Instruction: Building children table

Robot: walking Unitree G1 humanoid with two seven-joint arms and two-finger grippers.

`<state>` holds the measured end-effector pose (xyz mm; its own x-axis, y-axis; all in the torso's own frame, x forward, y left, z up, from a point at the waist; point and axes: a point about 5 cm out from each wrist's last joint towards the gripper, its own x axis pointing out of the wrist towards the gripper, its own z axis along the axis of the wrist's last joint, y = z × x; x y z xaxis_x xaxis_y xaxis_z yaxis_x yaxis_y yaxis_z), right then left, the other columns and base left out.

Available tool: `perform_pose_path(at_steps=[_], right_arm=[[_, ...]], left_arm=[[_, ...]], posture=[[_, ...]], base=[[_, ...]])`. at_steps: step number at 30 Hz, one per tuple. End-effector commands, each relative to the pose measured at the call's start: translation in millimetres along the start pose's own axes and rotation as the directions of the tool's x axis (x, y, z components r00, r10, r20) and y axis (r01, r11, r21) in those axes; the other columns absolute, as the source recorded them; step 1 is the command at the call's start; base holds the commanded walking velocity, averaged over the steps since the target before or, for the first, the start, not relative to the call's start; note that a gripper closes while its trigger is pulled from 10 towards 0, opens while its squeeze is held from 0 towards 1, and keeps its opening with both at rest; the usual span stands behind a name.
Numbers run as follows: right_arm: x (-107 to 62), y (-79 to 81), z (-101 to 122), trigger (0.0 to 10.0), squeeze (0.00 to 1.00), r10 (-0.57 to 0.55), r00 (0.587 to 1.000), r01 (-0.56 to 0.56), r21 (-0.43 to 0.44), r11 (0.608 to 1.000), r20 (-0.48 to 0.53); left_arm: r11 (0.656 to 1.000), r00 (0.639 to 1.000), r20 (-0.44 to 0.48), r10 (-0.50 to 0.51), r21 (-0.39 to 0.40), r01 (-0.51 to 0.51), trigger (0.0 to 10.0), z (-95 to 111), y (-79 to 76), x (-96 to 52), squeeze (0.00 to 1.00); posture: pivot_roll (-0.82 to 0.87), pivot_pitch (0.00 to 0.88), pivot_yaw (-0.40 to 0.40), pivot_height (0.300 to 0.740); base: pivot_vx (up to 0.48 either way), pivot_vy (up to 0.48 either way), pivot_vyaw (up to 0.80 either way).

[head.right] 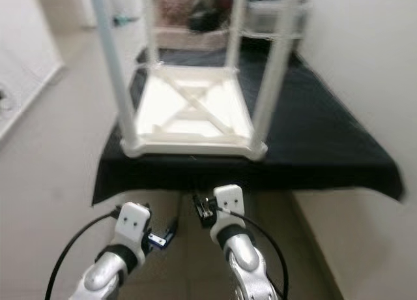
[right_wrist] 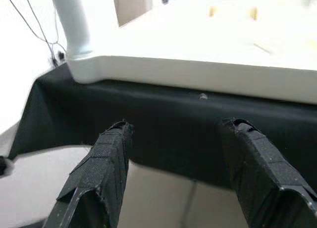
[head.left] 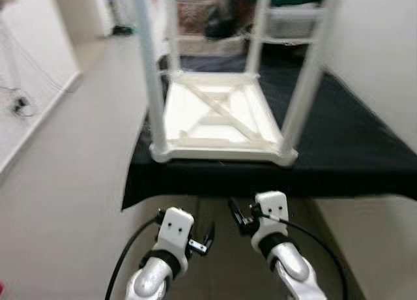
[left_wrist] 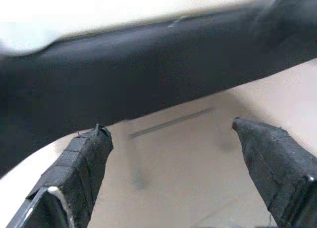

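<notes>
A white children's table [head.left: 221,117] lies upside down on a surface draped in black cloth [head.left: 352,143]. Its legs stand upward, one at the front left [head.left: 151,72] and one at the front right [head.left: 307,78]. Both silver arms are held low in front of the cloth's near edge. My left gripper [left_wrist: 173,134] is open, with only the hanging cloth and the floor between its fingers. My right gripper [right_wrist: 176,126] is also open and faces the cloth edge just below the table's front rim [right_wrist: 198,74]. Neither gripper touches anything.
A white wall runs close along the right of the clothed surface. Pale floor [head.left: 78,156] stretches to the left, with cables [head.left: 19,105] by the left wall. Boxes and a dark bag [head.left: 221,19] are stacked behind the table.
</notes>
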<state>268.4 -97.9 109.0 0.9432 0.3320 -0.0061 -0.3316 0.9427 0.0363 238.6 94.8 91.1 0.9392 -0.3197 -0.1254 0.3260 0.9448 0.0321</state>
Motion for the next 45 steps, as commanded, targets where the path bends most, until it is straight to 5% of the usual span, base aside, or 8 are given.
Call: perform_pose_path(at_steps=[1, 15, 21, 26, 27, 33, 34, 45], right_arm=[[-7.1, -8.8, -9, 10.0, 0.00, -0.030, 0.999, 0.030, -0.001, 1.000, -0.043], [-7.2, -12.1, -6, 10.0, 0.00, -0.035, 0.999, 0.036, 0.036, 0.999, -0.033], [-7.7, -27.2, -1, 10.0, 0.00, -0.113, 0.994, 0.113, 0.037, 0.993, -0.005], [1.7, -49.2, 24, 10.0, 0.00, -0.226, 0.969, 0.230, -0.029, 0.973, 0.104], [4.2, -52.0, 30, 10.0, 1.00, -0.227, 0.966, 0.231, -0.020, 0.973, 0.122], [14.0, -57.5, 55, 10.0, 0.95, -0.261, 0.946, 0.273, -0.044, 0.961, 0.192], [17.5, -56.4, 62, 10.0, 0.00, -0.264, 0.943, 0.277, -0.037, 0.960, 0.205], [31.7, -51.9, 81, 10.0, 0.00, -0.243, 0.938, 0.248, 0.012, 0.969, 0.246]], left_arm=[[1.000, 1.000, -0.005, -0.026, -0.015, 0.025, 10.0, -1, -7.3, 0.9, 0.00], [0.999, 1.000, -0.016, -0.019, -0.033, 0.018, 10.0, -2, -6.0, 1.7, 0.00], [0.999, 1.000, -0.014, -0.021, -0.039, 0.021, 10.0, -2, -7.1, 2.1, 0.00], [0.999, 1.000, -0.016, -0.021, -0.044, 0.020, 10.0, -1, -6.3, 1.9, 0.00], [0.999, 1.000, -0.016, -0.021, -0.044, 0.020, 10.0, -1, -6.0, 1.6, 0.00], [0.999, 1.000, -0.016, -0.024, -0.044, 0.023, 10.0, -1, -5.1, 0.2, 0.00], [0.999, 1.000, -0.019, -0.024, -0.043, 0.024, 10.0, -1, -4.7, -0.2, 0.00], [0.999, 0.999, -0.022, -0.026, -0.041, 0.025, 10.0, -1, -3.8, 0.2, 0.00]], posture=[[0.07, 0.077, -0.062, 0.740], [0.07, 0.087, -0.062, 0.740], [0.07, 0.094, -0.064, 0.740], [0.07, 0.101, -0.061, 0.740], [0.07, 0.105, -0.057, 0.740], [0.07, 0.108, -0.055, 0.740], [0.07, 0.111, -0.053, 0.740], [0.08, 0.114, -0.050, 0.740]], base=[[0.311, -0.341, 0.00], [0.044, -0.049, 0.00], [0.000, 0.000, 0.00], [0.000, 0.000, 0.00], [0.000, 0.000, 0.00], [0.000, 0.000, 0.00], [0.000, 0.000, 0.00], [0.000, 0.000, 0.00]])
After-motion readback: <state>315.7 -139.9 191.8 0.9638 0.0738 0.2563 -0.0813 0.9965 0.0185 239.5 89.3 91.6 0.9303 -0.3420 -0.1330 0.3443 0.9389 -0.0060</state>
